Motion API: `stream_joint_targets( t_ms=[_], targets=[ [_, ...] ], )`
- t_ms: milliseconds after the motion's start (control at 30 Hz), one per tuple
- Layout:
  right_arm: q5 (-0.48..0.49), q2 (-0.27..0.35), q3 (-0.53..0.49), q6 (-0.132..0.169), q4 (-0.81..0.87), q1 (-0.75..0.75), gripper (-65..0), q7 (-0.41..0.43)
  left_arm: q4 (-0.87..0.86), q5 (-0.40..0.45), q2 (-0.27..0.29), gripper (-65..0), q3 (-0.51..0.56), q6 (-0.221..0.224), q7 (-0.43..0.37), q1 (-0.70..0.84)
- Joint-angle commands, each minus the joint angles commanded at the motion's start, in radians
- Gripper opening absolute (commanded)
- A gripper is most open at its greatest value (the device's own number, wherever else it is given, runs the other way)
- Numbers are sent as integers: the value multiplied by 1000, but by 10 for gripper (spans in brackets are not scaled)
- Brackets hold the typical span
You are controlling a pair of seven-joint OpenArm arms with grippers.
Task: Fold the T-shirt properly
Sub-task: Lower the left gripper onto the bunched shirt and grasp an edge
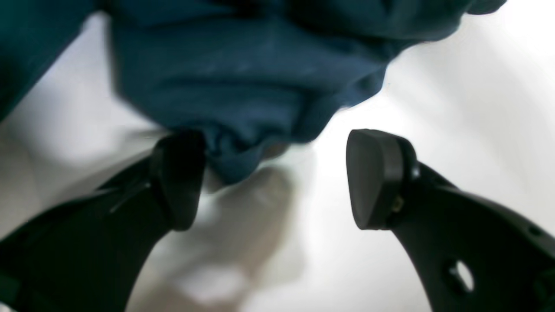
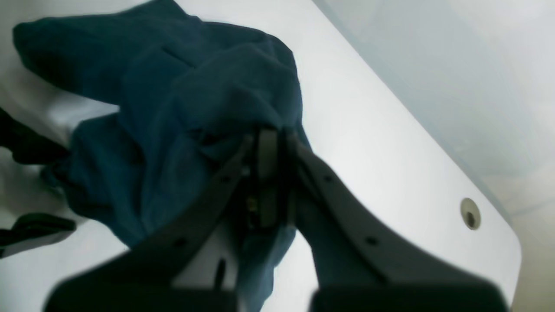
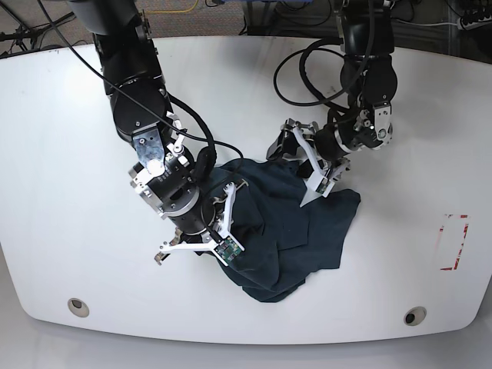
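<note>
Plain navy T-shirt (image 3: pixel 296 231), white table (image 3: pixel 61 192)

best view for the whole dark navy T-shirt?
Base view: the crumpled dark navy cotton T-shirt shows whole on the white table. Left wrist shows one hanging edge; right wrist, bunched folds.

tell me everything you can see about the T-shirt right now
The T-shirt is a plain dark navy garment of soft, wrinkly fabric, lying crumpled in a loose heap on the white table, not yet folded. No sleeve or collar can be made out clearly. The right gripper is shut on a bunched fold at its edge. The left gripper is open at the other side; one of its fingers touches a hanging lobe of cloth, the other stands clear.
</note>
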Motion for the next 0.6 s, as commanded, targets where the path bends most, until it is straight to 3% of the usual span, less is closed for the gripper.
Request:
stream_joint_targets(
  t_ms=[433, 533, 600],
  targets=[
    [6, -3, 52, 2, 5, -18, -650, 0, -245, -6, 25, -190, -2, 2, -77, -101],
    [6, -3, 54, 2, 5, -20, -650, 0, -262, -6, 26, -261, -2, 2, -78, -103],
    [6, -3, 54, 2, 5, -20, -650, 0, -279, -6, 28, -354, -2, 2, -78, -114]
  ],
)
